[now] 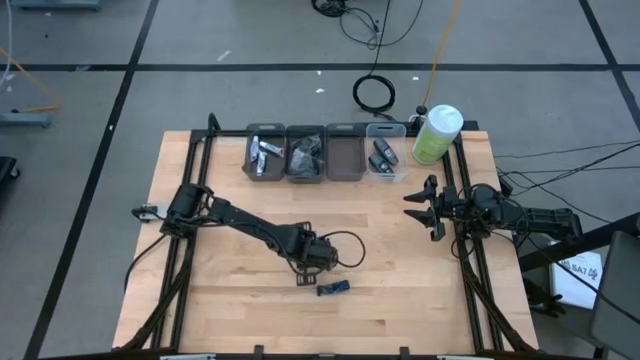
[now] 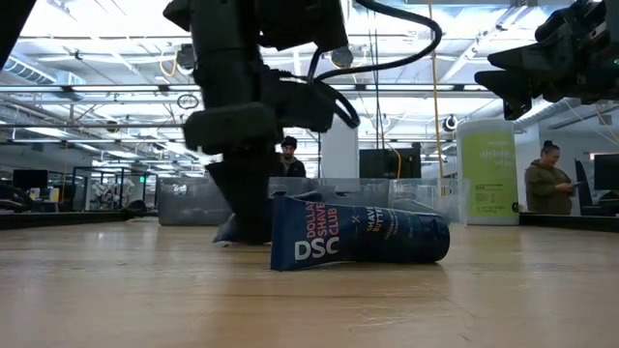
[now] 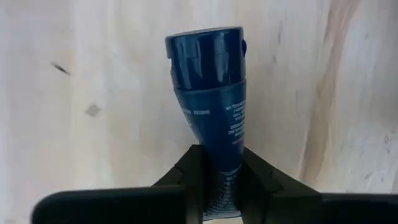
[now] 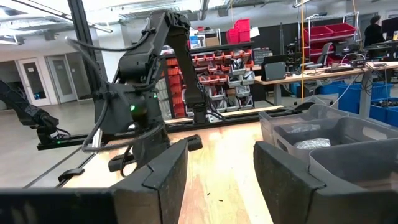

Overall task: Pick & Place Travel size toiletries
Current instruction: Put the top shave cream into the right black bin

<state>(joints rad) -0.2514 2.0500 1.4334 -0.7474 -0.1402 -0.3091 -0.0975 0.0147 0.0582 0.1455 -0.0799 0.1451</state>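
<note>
A dark blue travel-size tube (image 1: 334, 289) with white lettering lies near the table's front middle. It fills the foreground of the low view (image 2: 358, 237). My left gripper (image 1: 303, 280) stands just behind it, pointing steeply down, and is shut on a second blue tube. The left wrist view shows the second tube (image 3: 208, 81) running away from the fingers, its cap at the far end. My right gripper (image 1: 425, 207) waits open in the air at the table's right side, its two fingers apart (image 4: 217, 180) with nothing between them. My left gripper pinches the second tube near its flat tail end (image 3: 222, 165) between its two fingers (image 3: 193, 168), one on each side. The fingers come from above and lie across the tube. A short bit of the tail (image 2: 229, 232) sticks out past the fingers. The first tube's body lies on the table.
Several grey bins (image 1: 304, 158) holding small items stand in a row along the far edge. A big green bottle with a white cap (image 1: 437, 133) stands at their right end. Bare wood surrounds the tubes. People stand in the room beyond the table.
</note>
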